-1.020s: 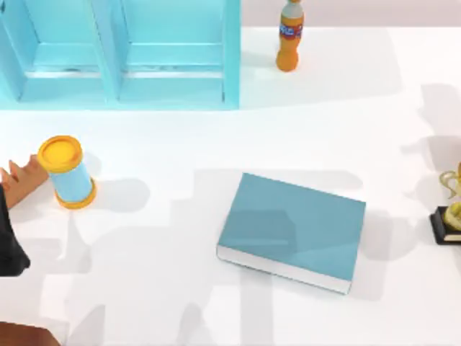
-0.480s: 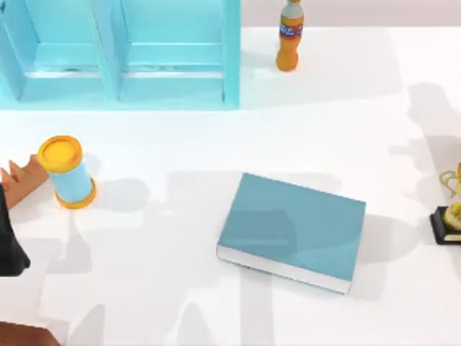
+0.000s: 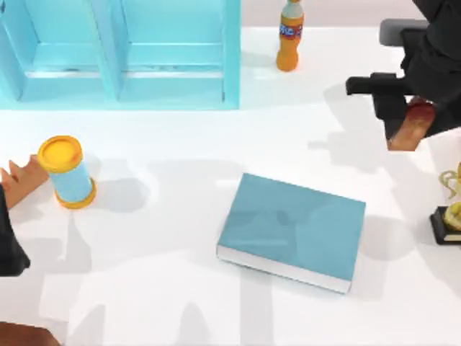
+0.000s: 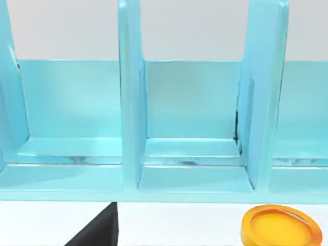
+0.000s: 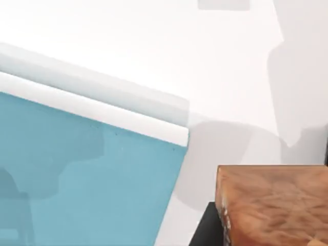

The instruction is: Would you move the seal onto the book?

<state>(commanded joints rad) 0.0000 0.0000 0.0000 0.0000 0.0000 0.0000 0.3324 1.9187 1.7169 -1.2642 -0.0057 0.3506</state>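
Right jaws [image 3: 400, 119] clamped on the seal [image 3: 408, 126], carried high at the surface's far right; should center over the book [image 3: 292, 231], descend level, then release.

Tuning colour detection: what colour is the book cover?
Plain teal-blue, with white page edges; the book shows best in the top view.

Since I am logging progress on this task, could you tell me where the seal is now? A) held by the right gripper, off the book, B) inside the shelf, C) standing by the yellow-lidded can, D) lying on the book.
A: the right gripper grips the seal at the table's right, beyond the book.
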